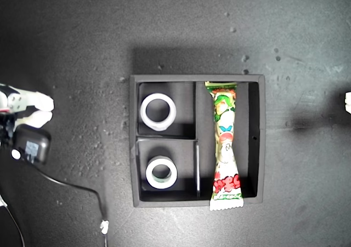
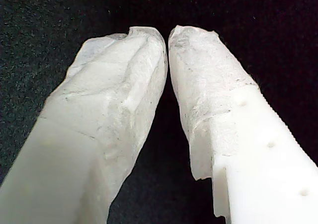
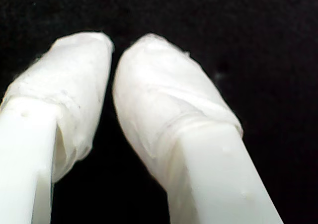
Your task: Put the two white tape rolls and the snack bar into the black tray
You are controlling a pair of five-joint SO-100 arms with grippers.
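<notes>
The black tray (image 1: 255, 82) sits in the middle of the exterior view. The larger all-white tape roll (image 1: 143, 111) lies flat in its upper small compartment. The smaller tape roll (image 1: 149, 173), with a greenish core, lies in the lower small one. The snack bar (image 1: 225, 143) lies print side up in the long compartment, its lower crimped end resting over the tray's wall. My first gripper (image 2: 167, 35) is shut on nothing over dark mat. My second gripper (image 3: 113, 45) is shut too, holding nothing. An arm's white fingers (image 1: 41, 102) show at the exterior view's left edge, well clear of the tray.
A small black box (image 1: 32, 144) with a cable (image 1: 82, 189) lies below those fingers at the exterior view's left. A white sliver (image 1: 348, 102) shows at that view's right edge. The tray stands on a dark mat (image 1: 181, 28) with pale specks.
</notes>
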